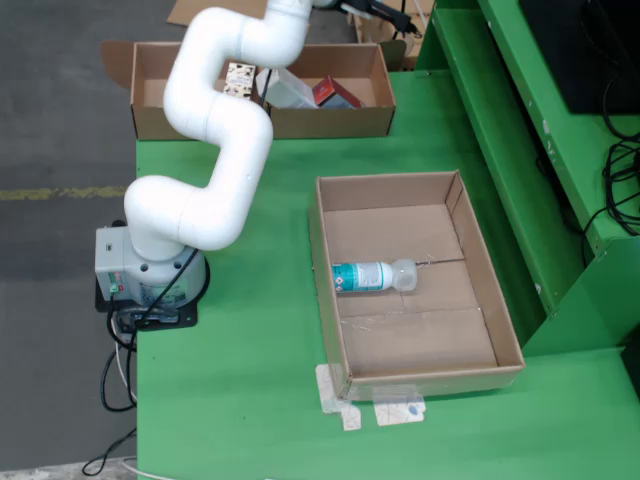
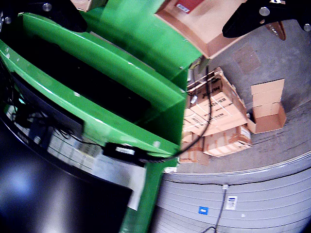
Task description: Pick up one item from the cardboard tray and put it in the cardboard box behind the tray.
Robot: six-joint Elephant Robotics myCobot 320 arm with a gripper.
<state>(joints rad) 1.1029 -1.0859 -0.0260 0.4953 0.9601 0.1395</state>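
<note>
Claw (image 2: 160,12) fingers spread apart and empty, clear plastic bottle (image 1: 373,275) with teal label lying sideways in cardboard tray (image 1: 490,300)

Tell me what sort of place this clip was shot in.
Probably a warehouse or workshop floor: bare concrete floor with a yellow line, a green metal workbench, and stacked cardboard cartons in the claw view.
</note>
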